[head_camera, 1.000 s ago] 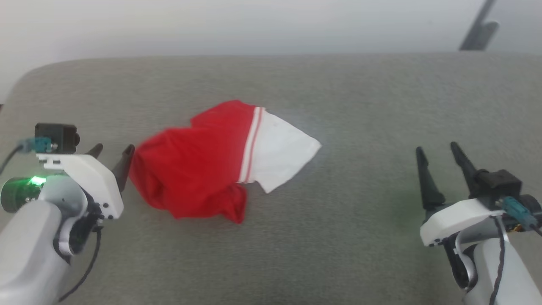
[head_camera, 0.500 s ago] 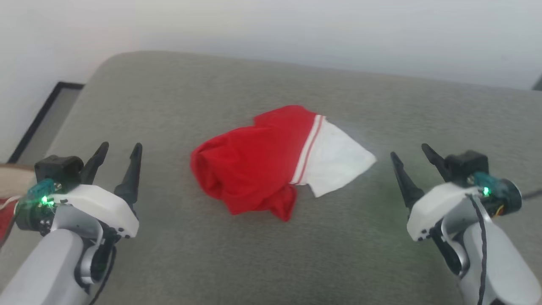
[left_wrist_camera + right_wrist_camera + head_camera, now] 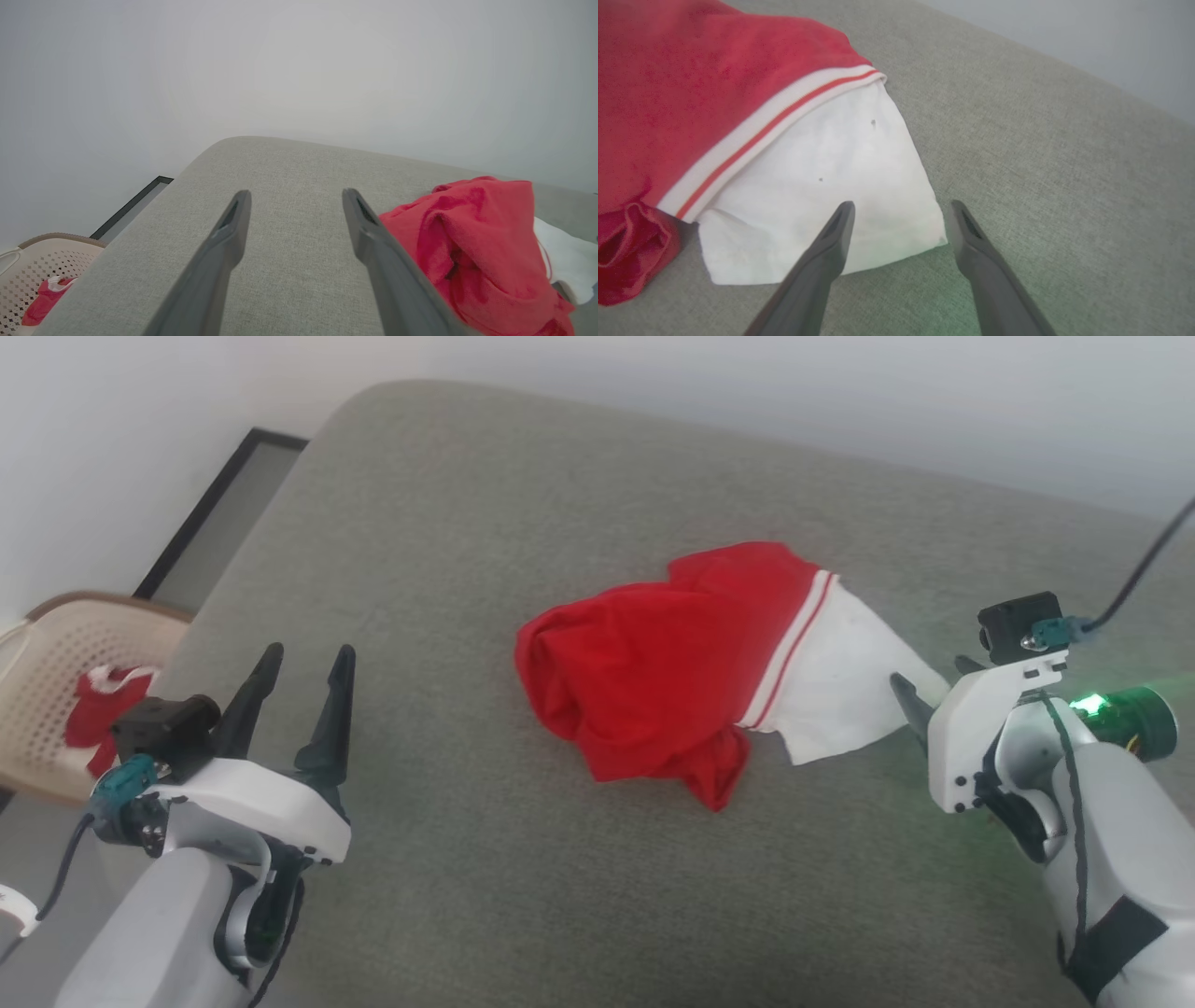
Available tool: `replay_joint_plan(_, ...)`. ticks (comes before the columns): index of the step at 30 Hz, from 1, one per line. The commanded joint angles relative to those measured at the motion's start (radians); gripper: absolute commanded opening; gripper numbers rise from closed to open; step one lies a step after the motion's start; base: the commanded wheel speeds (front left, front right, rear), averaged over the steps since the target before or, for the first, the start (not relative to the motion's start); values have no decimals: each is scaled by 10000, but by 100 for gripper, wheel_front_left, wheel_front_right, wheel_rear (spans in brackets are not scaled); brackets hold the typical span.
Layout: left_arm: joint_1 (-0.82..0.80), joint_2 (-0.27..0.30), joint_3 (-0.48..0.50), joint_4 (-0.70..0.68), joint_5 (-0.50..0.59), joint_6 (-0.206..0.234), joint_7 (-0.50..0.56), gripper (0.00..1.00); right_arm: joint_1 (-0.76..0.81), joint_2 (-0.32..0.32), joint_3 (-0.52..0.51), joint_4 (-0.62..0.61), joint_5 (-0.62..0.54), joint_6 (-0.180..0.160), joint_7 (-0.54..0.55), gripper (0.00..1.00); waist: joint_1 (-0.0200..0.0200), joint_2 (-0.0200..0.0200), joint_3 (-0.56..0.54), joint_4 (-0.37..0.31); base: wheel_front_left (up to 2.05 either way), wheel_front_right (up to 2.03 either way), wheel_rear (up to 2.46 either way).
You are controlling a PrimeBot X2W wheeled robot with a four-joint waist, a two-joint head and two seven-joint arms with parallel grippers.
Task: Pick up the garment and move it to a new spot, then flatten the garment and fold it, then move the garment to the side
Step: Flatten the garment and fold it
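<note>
Garment is lying bunched on the grey cushion, not yet lifted. My head camera is swinging left, bringing a basket into view. The right gripper, well clear a second ago, is now hovering at the white corner, jaws spread wide and holding nothing. The left gripper, equally wide and empty, is sitting apart from the red edge. I'm reckoning the pick-up is starting from the right.

Head view: high, facing forward and down over the grey upholstered surface. Left wrist: low, skimming along it toward the wall. Right wrist: close above the red-and-white jersey. Shared by all three: jersey and upholstery; by head and left wrist, the beige basket.
</note>
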Motion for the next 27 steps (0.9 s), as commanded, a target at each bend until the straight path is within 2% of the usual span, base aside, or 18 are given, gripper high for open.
replay_joint_plan(1, -98, -39, 52, 17, 162, -31, -59, 100, -102, -47, 12, 98, -10, 1, 71, 100, 0, 0, 132, 168, 0, 0, 0)
replay_joint_plan(9, -8, -695, 863, -24, 758, -280, -96, 100, -660, 20, -51, 1737, -57, 3, 1371, 100, 0, 0, 311, 545, 0, 0, 0)
replay_joint_plan(12, 172, -949, 1327, -78, 932, -434, -97, 100, -767, 86, 165, 2135, -165, 3, 1545, 99, 0, 0, 323, 596, 0, 0, 0)
replay_joint_plan(13, 308, -1043, 1581, -82, 1184, -538, -100, 100, -868, 75, 287, 2280, -252, 3, 1461, 0, 0, 0, 296, 592, 0, 0, 0)
replay_joint_plan(19, 827, -1374, 2635, -290, 1765, -765, -100, 100, -946, 40, 567, 2253, 117, 1, 1222, 0, 0, 0, 31, 331, 0, 0, 0)
replay_joint_plan(23, 1256, -1491, 3211, -361, 2085, -950, -100, 100, -757, -200, 775, 1860, 549, 1, 1239, 0, 0, 0, -208, 51, 0, 0, 0)
replay_joint_plan(27, 1644, -1550, 3758, -496, 2277, -1092, -100, 100, -303, -729, 889, 1179, 1010, 1, 1446, 0, 0, 0, -403, -311, 0, 0, 0)
